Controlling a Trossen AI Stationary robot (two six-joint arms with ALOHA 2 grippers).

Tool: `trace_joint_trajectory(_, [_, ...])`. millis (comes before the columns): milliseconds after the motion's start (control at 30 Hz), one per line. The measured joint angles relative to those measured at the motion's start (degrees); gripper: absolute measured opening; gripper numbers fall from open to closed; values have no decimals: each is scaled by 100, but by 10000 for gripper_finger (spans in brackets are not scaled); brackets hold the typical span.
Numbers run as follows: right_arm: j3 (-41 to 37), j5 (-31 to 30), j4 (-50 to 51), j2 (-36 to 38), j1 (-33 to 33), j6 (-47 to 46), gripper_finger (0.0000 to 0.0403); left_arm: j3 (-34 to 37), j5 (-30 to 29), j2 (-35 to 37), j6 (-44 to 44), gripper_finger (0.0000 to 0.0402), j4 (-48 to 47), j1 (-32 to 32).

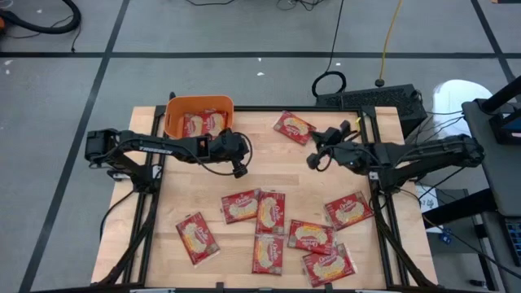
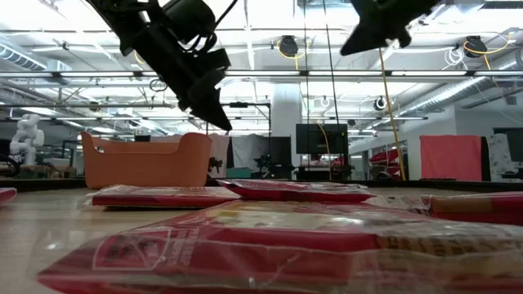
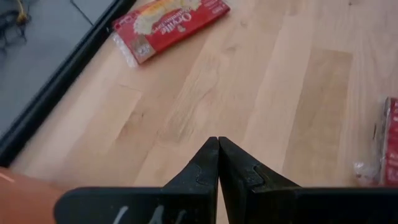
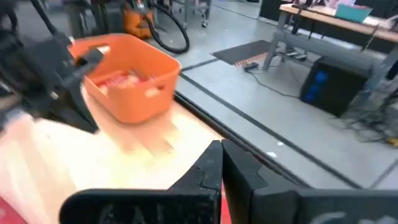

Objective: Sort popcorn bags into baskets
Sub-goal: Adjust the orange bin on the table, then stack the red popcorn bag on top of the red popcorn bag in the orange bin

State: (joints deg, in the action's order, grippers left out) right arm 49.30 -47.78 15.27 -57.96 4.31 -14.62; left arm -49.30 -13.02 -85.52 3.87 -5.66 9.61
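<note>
From above, you are seeing the left gripper (image 1: 240, 169) sitting pressed together beside the orange basket (image 1: 177, 110), which is holding two popcorn bags (image 1: 203, 124), while the right gripper (image 1: 313, 160) is closed and empty near a lone bag (image 1: 293, 127). At table level, more bags (image 2: 155, 196) are lying flat before the basket. Through the left wrist, its fingers (image 3: 205, 163) are meeting over bare wood.

text: white script on a red popcorn bag (image 3: 169, 25) at the counter (image 3: 261, 93) edge, looks like "Orville", rest too blurred | other bags' lettering: unreadable | orange basket (image 1: 199, 115): no marking legible
</note>
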Motion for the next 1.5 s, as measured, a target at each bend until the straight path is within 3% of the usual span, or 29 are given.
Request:
trace_joint_trajectory(133, [-7, 418, 479, 346, -35, 311, 0, 0, -9, 3, 588, 10, 36, -56])
trace_joint_trajectory(333, [-7, 1050, 522, 695, -35, 314, 0, 2, -286, 2, 706, 10, 110, -153])
trace_joint_trajectory(533, [-7, 1057, 550, 761, -38, 289, 0, 2, -1383, 2, 735, 10, 29, 132])
trace_joint_trajectory(633, [-7, 1059, 643, 761, -39, 300, 0, 0, -1405, -114, 713, 10, 279, 453])
trace_joint_trajectory(1000, [-7, 1090, 709, 794, -211, -45, 0, -2, -1876, -190, 1087, 10, -151, 1236])
trace_joint_trajectory(1333, [-7, 2479, 1289, 790, -907, -617, 0, -191, -1848, 370, 993, 10, -37, 1116])
trace_joint_trajectory(1500, [-7, 3106, 1394, 746, -1561, -1240, 0, -705, -1827, 721, 1628, 10, -956, 847])
